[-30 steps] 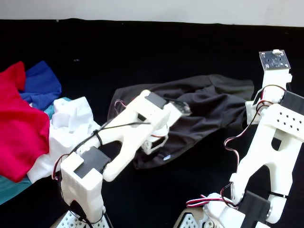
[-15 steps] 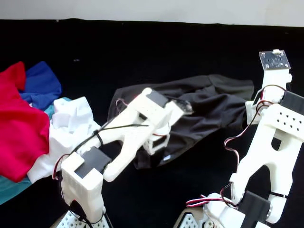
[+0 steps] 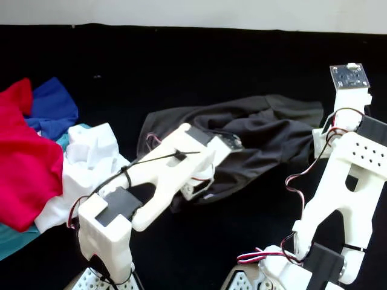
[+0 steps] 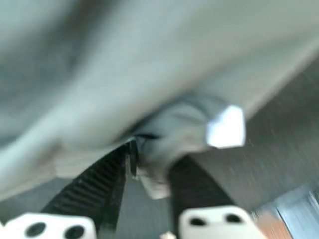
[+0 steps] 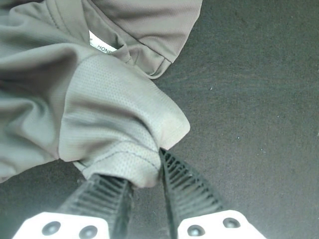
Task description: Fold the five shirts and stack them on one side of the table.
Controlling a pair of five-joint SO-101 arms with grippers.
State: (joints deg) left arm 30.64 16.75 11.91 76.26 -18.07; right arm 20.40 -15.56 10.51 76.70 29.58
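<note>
Pile: at 9 o'clock on the black counter (image 3: 181, 54) we see a red shirt (image 3: 24, 163) lying over a teal shirt (image 3: 12, 241), with a blue shirt (image 3: 53, 109) at its 12 o'clock side and a white shirt (image 3: 91, 157) at its 3 o'clock side, all touching
Left arm: our left tool (image 4: 149, 162) is closing on a bunched edge of the dark grey shirt (image 3: 266, 130), at the shirt's 7 o'clock end
Middle: the dark grey shirt lies crumpled from the counter's centre out toward 3 o'clock, apart from the pile
Right arm: our right tool (image 5: 147, 169) is clamped on a folded mesh corner of the dark grey shirt, at its 3 o'clock end
</note>
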